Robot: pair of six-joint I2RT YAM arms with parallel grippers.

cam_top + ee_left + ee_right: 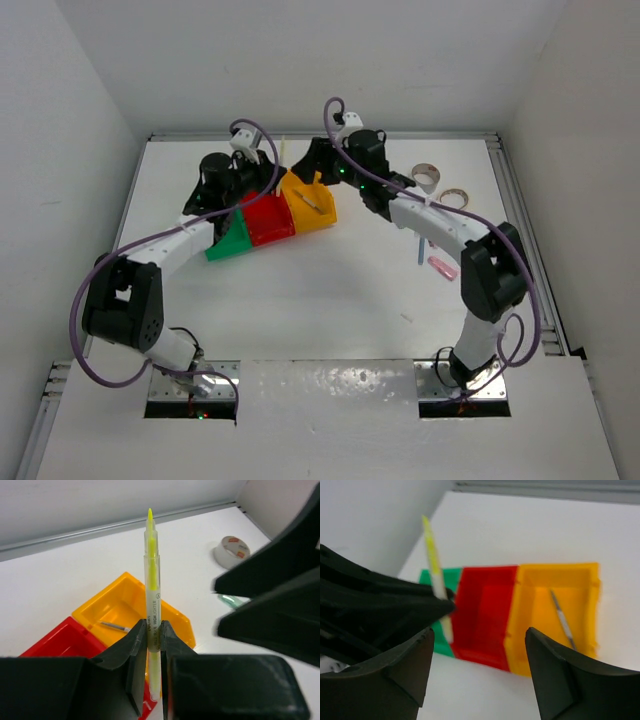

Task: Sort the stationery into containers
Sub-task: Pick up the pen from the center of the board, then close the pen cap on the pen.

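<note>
Looking down from above, three bins stand joined in a row on the tabletop (330,300): one green bin (228,245), one red bin (268,222) and one yellow bin (318,212). The row climbs from 8 o'clock to 2 o'clock. One thin pen (307,200) lies in the yellow bin. The left claw (268,180) hangs above the red bin, clamped on one highlighter (283,152) that points to 12 o'clock. The right claw (305,165) is just beside it at 3 o'clock. Well apart at 3 o'clock of the bins lie two tape rolls, one grey-white roll (426,178) and one tan roll (455,197). One blue pen (422,250) and one pink stick (442,268) lie toward 4 o'clock.

The left wrist view shows the highlighter upright. It is a slim clear barrel with a yellow core and a yellow tip, pinched at its lower part between the two fingers. The yellow bin with its pen sits behind it.

In the right wrist view the right claw's jaws stand wide apart, gripping nothing. The three bins lie beyond them, with the pen in the yellow bin and the highlighter at 10 o'clock over the green bin.
</note>
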